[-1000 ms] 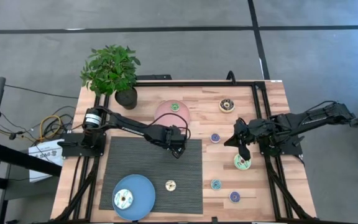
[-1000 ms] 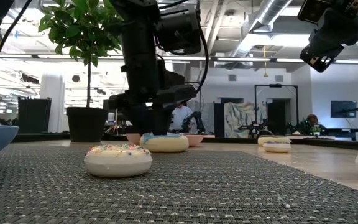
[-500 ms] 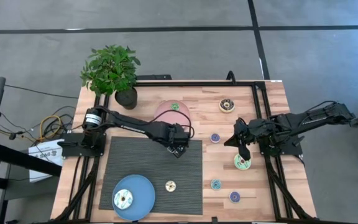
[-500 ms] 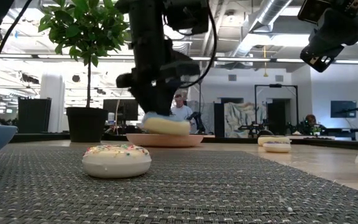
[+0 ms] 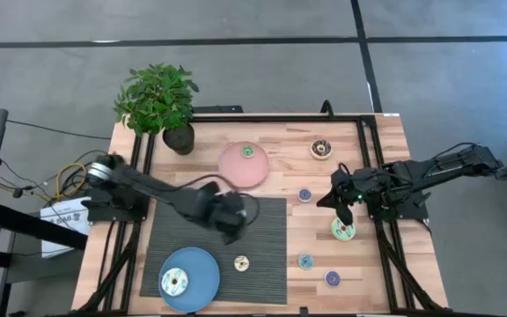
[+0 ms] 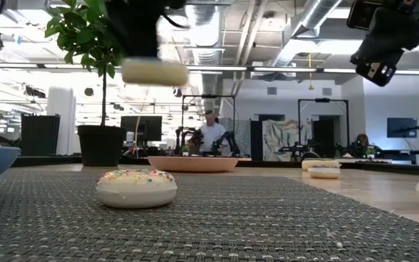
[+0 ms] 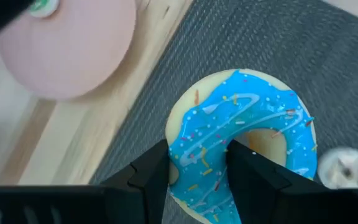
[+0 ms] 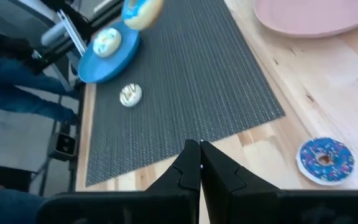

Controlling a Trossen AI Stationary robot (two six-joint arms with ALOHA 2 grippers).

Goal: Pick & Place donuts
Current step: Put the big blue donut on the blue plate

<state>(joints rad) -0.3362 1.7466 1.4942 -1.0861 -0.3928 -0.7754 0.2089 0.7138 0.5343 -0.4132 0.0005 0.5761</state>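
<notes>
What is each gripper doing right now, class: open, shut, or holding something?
Left gripper: shut on the blue-iced donut, held above the grey mat.
Right gripper: shut, holding nothing, over the wooden table.

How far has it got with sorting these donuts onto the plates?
Not done yet: one donut lies on the blue plate and a green one on the pink plate. In hand: the left tool grips a teal-iced donut in the air above the grey mat. Left: a cream donut on the mat and five on the wood near the right tool, which hangs shut.
</notes>
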